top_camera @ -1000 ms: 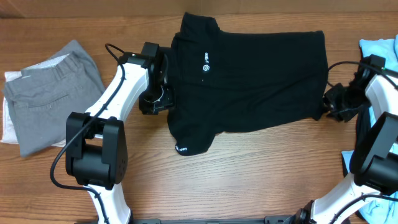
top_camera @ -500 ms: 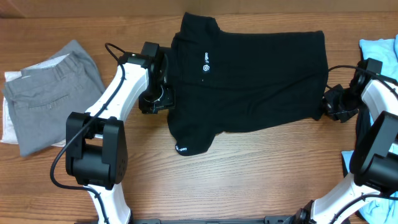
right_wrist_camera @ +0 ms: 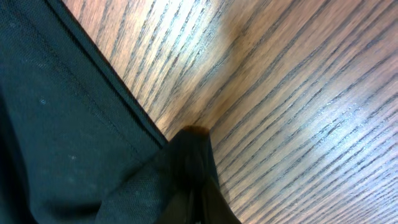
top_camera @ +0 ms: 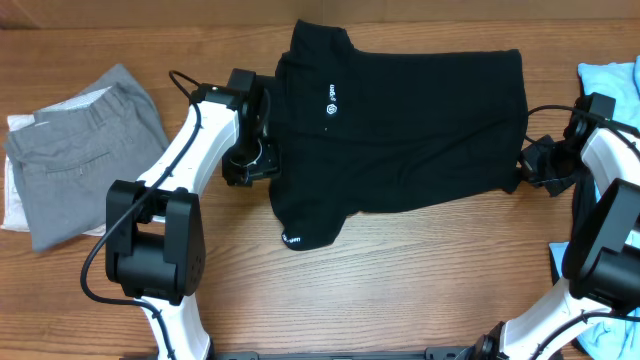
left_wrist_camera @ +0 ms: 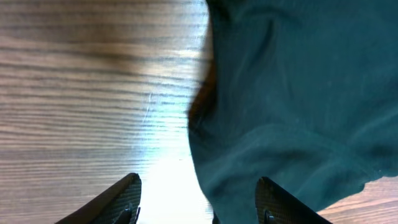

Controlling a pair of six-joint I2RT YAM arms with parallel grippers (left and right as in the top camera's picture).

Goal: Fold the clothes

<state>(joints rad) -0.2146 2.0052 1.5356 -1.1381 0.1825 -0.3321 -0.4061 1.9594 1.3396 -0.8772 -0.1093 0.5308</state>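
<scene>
A black polo shirt [top_camera: 410,130] lies spread across the middle of the wooden table, collar to the left, one sleeve hanging toward the front. My left gripper [top_camera: 268,160] is open at the shirt's left edge; in the left wrist view its fingers [left_wrist_camera: 198,202] straddle the edge of the dark cloth [left_wrist_camera: 292,93]. My right gripper [top_camera: 522,172] is shut on the shirt's right lower corner; in the right wrist view the cloth [right_wrist_camera: 68,124] bunches between the closed fingers [right_wrist_camera: 196,199].
Folded grey trousers [top_camera: 85,150] lie on a white garment at the far left. A light blue garment [top_camera: 608,75] lies at the right edge. Bare wood [top_camera: 400,280] fills the front of the table.
The right gripper has shifted slightly down at the shirt corner. The left arm and the shirt have not visibly moved.
</scene>
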